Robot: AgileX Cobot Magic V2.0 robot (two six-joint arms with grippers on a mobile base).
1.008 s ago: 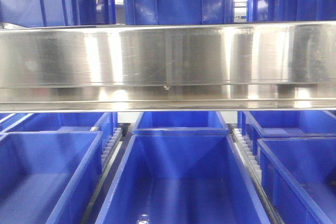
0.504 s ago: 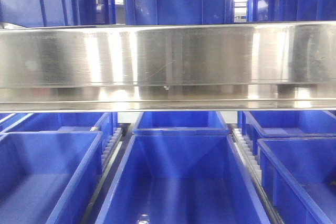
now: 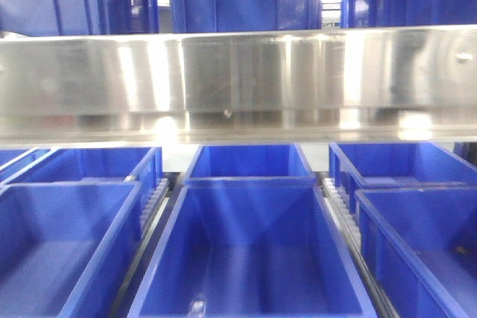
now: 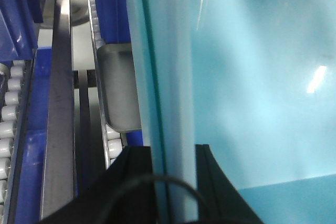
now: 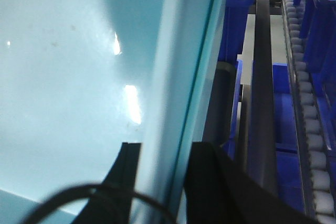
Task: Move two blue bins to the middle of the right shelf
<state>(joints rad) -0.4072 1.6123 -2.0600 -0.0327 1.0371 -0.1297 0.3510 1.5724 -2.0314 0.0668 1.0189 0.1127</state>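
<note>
**1 pale blue bin gripped from both sides, and the rig is on the move**

Your left gripper and right gripper each pinch a wall of the bin between closely set black fingers, holding it over the roller lanes. In the front view, the steel rail and dark blue bins have slid slightly left and up since 0.5 s ago and gone blurry. You're probably travelling, and the bin isn't shelved yet.
</note>
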